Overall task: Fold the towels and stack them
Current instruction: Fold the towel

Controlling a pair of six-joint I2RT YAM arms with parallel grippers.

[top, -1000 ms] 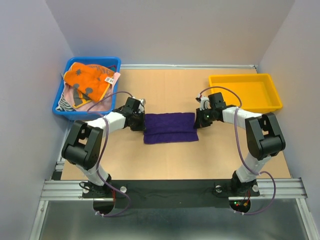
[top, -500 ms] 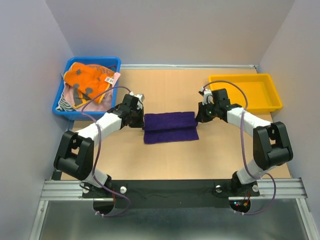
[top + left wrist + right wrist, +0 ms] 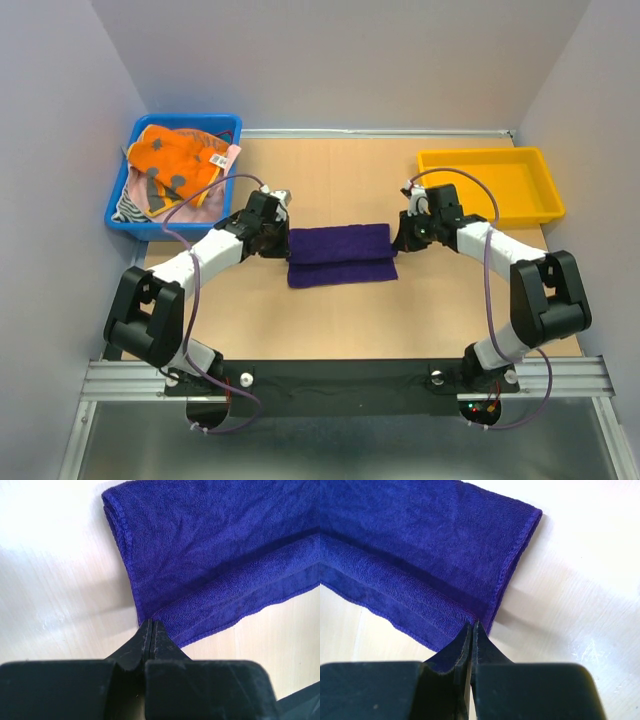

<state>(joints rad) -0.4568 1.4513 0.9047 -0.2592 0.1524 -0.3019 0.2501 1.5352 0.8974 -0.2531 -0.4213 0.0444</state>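
The dark purple towel (image 3: 340, 256) lies folded lengthwise in the middle of the table, a narrower layer showing along its near edge. My left gripper (image 3: 283, 239) is shut at the towel's left end, its tips (image 3: 151, 623) pinching the cloth (image 3: 210, 555) where the layers meet. At the right end my right gripper (image 3: 398, 238) is shut the same way, its tips (image 3: 472, 625) on the fold of the cloth (image 3: 420, 555). The grey-and-orange towel (image 3: 178, 160) sits crumpled in the blue bin, with the pale pink towel (image 3: 206, 211) under it.
The blue bin (image 3: 124, 222) stands at the far left of the table. An empty yellow tray (image 3: 490, 153) is at the far right. Grey walls close in the table on three sides.
Both arms have lifted the grippers slightly at the towel's two ends. The towel's far layer has hardly shifted.
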